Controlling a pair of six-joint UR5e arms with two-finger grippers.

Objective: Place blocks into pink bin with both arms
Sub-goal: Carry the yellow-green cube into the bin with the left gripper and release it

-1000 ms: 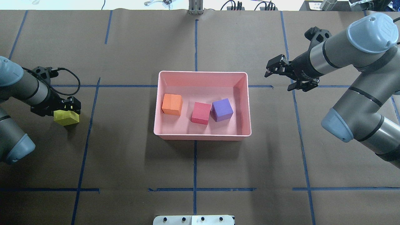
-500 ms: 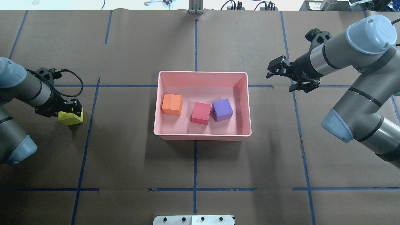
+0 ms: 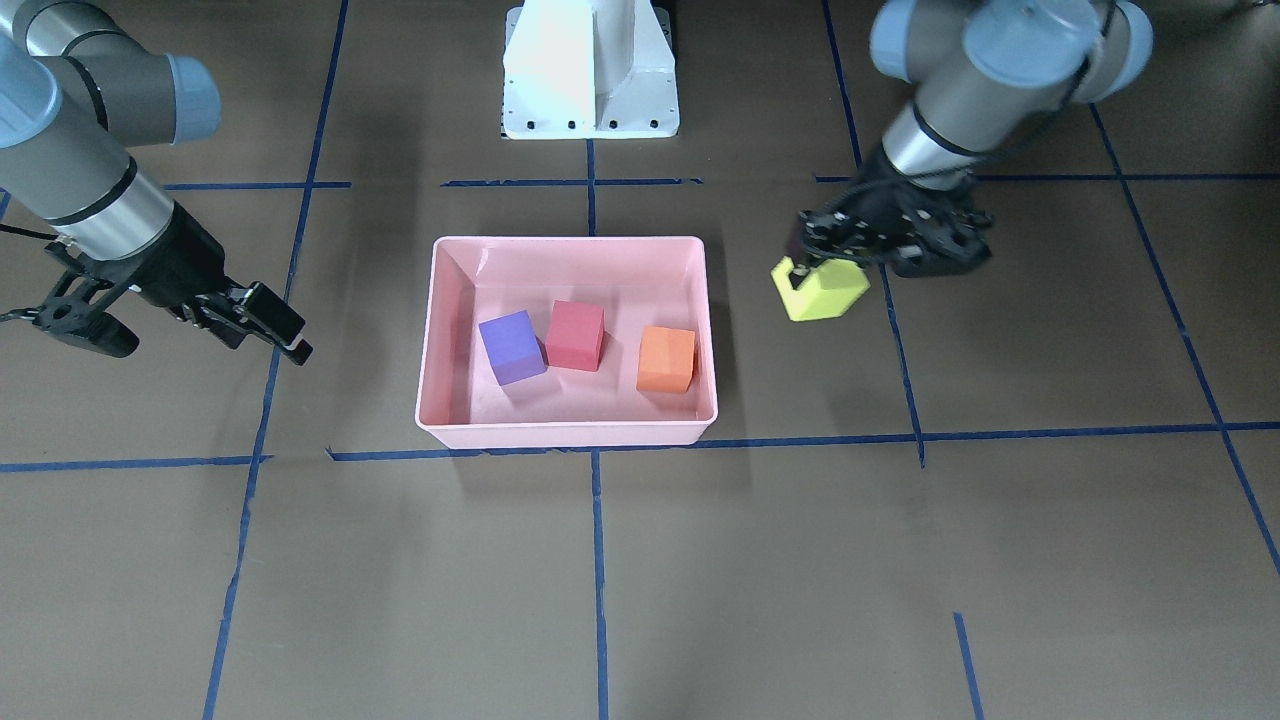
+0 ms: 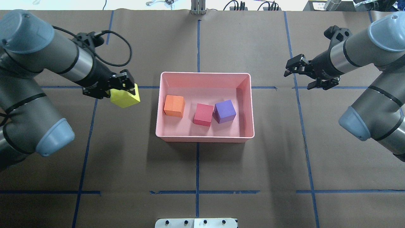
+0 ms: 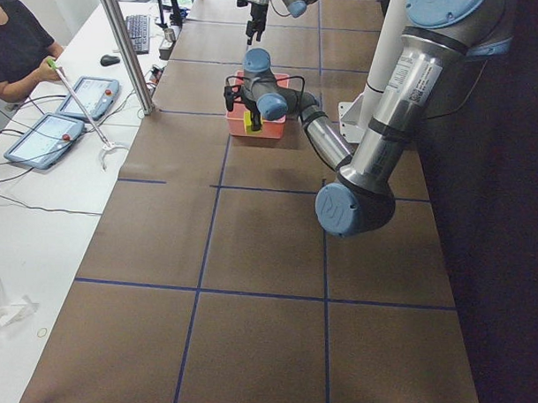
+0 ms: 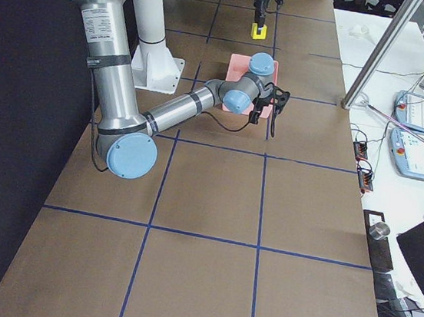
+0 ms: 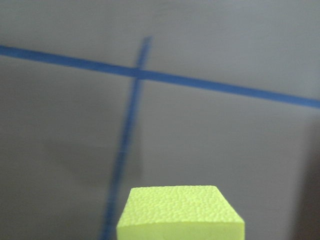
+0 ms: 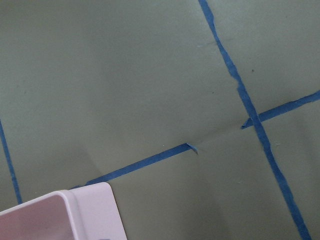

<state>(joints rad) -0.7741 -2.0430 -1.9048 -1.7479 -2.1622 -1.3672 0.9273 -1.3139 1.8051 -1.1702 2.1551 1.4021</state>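
Left gripper (image 4: 126,91) is clamped on the yellow-green block (image 4: 125,98), one finger on each side. The block hangs below the fingertips, tilted, with one corner pointing toward the bin. In the left wrist view we see two of the block's faces at the lower edge, with the table and crossing blue tape lines (image 7: 150,75) blurred behind it. From the front view it looks lifted off the table.

The held block is outside the pink bin (image 4: 205,73), just beside the short wall on the robot's left and not touching it.

Right gripper (image 4: 297,80) is spread wide with nothing between the fingers. It sits out past the bin's opposite short wall, well apart from it, over a tape line. The right wrist view catches one rounded bin corner (image 8: 75,215) at the lower left; the rest is table and tape.

Three blocks are on the bin floor:
- The orange block (image 4: 174,106) is alone, near the wall on the robot's left.
- The red-pink block (image 4: 203,114) is near the middle.
- The purple block (image 4: 225,110) is on the robot's right side, touching the red-pink one or very nearly.

The bin sits mid-table (image 4: 253,164) on brown paper, straddling the centre tape line. The white base pedestal (image 3: 590,70) shows at the top of the front view.
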